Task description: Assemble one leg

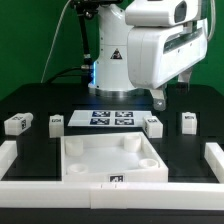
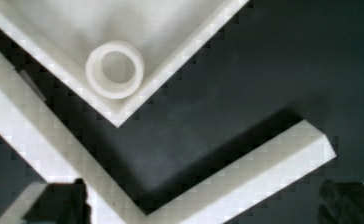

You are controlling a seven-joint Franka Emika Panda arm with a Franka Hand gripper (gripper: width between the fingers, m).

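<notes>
Several small white legs with marker tags stand on the black table: two at the exterior view's left [image 1: 17, 125] [image 1: 55, 122] and two at its right [image 1: 153, 125] [image 1: 187, 122]. The large white tray [image 1: 110, 160] lies in front of them. In the wrist view one tray corner [image 2: 179, 40] with a round socket [image 2: 117, 68] shows. My gripper [image 1: 159, 98] hangs above the table over the fence's front right corner, touching nothing. In the wrist view it [image 2: 200, 205] is open and empty, with its dark fingertips [image 2: 54, 205] far apart. No leg shows in the wrist view.
The marker board [image 1: 110, 118] lies behind the tray. A white fence runs along the left [image 1: 10, 160], right [image 1: 214, 158] and front [image 1: 110, 192]. One of its corners [image 2: 117, 190] lies below the gripper in the wrist view. The arm's bulky white body [image 1: 165, 50] fills the upper right.
</notes>
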